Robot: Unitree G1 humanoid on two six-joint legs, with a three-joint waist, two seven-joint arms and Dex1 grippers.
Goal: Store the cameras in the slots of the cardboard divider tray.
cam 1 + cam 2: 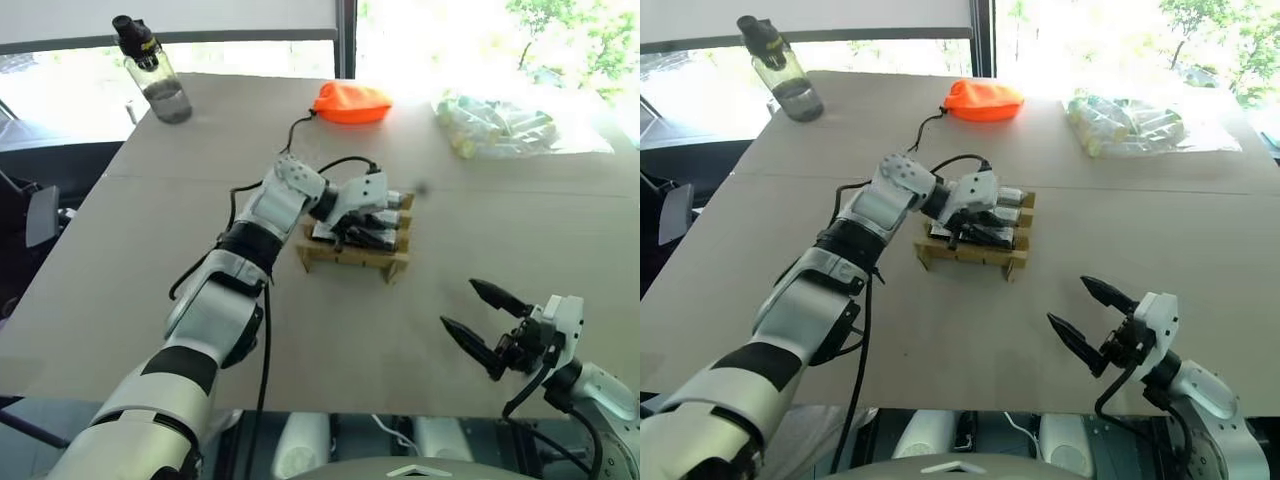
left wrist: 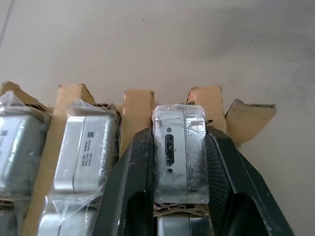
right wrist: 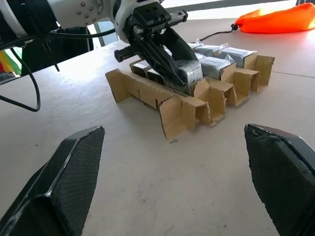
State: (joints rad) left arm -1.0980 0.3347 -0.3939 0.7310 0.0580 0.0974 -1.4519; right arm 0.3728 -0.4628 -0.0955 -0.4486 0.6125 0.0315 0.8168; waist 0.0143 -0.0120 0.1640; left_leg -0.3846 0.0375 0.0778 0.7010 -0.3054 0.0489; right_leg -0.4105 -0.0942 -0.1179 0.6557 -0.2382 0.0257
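Cameras (image 2: 86, 152) in divider tray (image 1: 352, 258); pouch (image 1: 351, 102) behind tray.

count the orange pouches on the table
1. The single orange fabric drawstring pouch lies at the far side of the beige table, beyond the tan cardboard divider tray, between the clear plastic water bottle and the clear-wrapped bundle of pale cylinders.

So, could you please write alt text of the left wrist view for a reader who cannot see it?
The left gripper is shut on a plastic-wrapped silver camera, holding it in a slot of the cardboard divider tray. Beside it, other wrapped cameras already sit in neighbouring slots, and the pale table lies beyond the tray.
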